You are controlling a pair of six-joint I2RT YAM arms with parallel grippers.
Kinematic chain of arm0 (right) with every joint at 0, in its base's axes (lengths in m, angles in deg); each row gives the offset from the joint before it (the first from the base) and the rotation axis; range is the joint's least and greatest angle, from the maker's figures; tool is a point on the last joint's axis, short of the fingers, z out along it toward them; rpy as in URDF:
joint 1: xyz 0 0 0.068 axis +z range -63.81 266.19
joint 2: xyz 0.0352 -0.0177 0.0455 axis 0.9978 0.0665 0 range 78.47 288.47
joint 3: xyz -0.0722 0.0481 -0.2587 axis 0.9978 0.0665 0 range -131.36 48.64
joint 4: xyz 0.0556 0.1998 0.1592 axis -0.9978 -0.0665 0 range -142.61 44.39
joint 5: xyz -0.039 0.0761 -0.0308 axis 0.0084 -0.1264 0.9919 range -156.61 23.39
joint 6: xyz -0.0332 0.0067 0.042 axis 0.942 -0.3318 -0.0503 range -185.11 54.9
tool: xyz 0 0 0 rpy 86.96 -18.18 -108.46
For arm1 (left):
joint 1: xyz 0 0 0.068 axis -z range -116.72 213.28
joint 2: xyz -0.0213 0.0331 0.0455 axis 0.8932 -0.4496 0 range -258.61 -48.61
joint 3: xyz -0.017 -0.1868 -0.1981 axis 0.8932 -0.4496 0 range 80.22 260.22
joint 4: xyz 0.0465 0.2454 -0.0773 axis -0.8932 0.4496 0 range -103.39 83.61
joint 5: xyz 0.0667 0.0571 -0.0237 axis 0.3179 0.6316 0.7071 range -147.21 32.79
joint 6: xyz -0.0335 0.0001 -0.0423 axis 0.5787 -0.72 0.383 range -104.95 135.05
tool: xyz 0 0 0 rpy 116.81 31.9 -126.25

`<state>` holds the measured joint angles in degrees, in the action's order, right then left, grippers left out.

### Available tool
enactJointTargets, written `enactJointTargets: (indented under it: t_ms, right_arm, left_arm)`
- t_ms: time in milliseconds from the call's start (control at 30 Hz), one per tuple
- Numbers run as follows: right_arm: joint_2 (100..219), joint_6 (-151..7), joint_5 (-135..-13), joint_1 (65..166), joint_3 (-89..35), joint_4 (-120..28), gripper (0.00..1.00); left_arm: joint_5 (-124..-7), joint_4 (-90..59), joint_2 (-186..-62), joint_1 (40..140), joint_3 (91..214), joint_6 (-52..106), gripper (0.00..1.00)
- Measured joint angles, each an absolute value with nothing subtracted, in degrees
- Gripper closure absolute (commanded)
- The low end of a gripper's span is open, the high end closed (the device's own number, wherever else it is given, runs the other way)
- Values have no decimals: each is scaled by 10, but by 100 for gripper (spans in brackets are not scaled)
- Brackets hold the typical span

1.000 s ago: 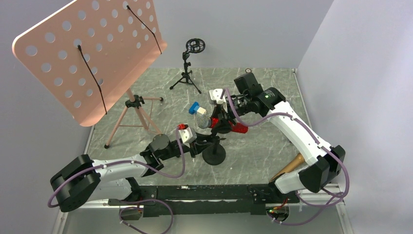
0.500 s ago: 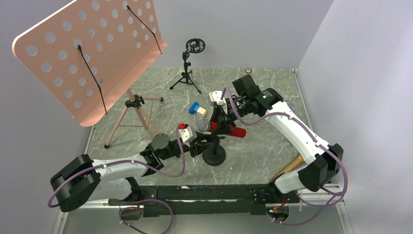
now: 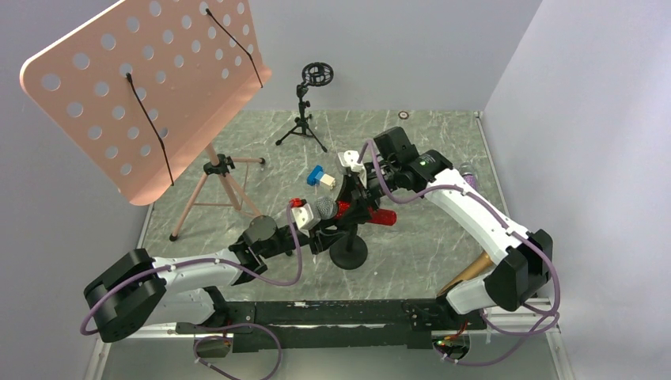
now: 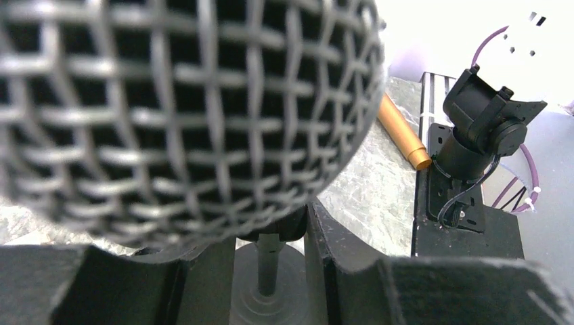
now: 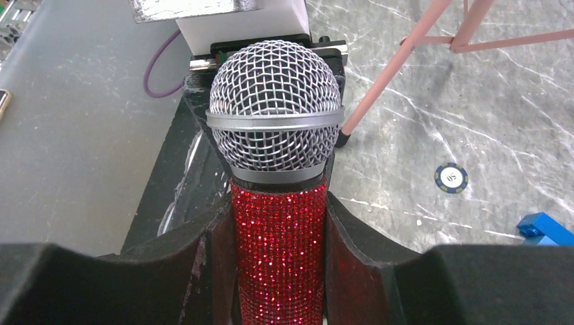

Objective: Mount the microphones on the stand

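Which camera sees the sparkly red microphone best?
The right wrist view: the red microphone fills the middle, sharp, with its silver grille and glittery body both showing. The top view shows it small and partly hidden. The left wrist view shows only its grille, huge and blurry.

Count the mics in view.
3: red glitter mic gripped in the right claw; gold mic lying on the table, near right; purple one barely showing behind the right arm, mostly hidden.
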<state>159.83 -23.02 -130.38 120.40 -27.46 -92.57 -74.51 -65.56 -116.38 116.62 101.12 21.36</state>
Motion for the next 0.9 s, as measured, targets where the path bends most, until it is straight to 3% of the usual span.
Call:
enactJointTargets:
  t_ms: [100,167,267,367,467,600,667,733,800,900]
  right_arm:
    - [1605,-234,-1313,1204,-273,-915,90]
    - [1607,-235,-1317,1204,-272,-913,88]
    - [1606,-237,-1318,1204,-269,-909,81]
    - [1603,-238,-1318,1204,-266,-905,65]
    - [1602,-238,-1318,1207,-266,-901,48]
    - [1602,-242,-1316,1208,-266,-902,33]
    - [1602,-245,-1315,1207,-266,-904,20]
    - [1601,-247,-1313,1205,-266,-907,7]
    - [1598,-248,-1310,1199,-266,-910,1]
    - [1584,-244,-1306,1184,-267,-922,0]
  left_arm:
    - [-743,-656,-1164,1164,1011,219,95]
    - [-743,-657,-1165,1164,1011,222,87]
    - [-742,-657,-1165,1164,1011,224,61]
    - [-740,-658,-1165,1164,1011,227,36]
    - [-739,-665,-1165,1166,1011,233,20]
    - [-736,-681,-1161,1167,1006,237,9]
    - [-734,-688,-1157,1167,1001,238,1]
    - [-732,-691,-1151,1167,996,238,1]
    - [-730,-694,-1145,1167,991,238,1]
    - [-726,-695,-1134,1167,985,237,1]
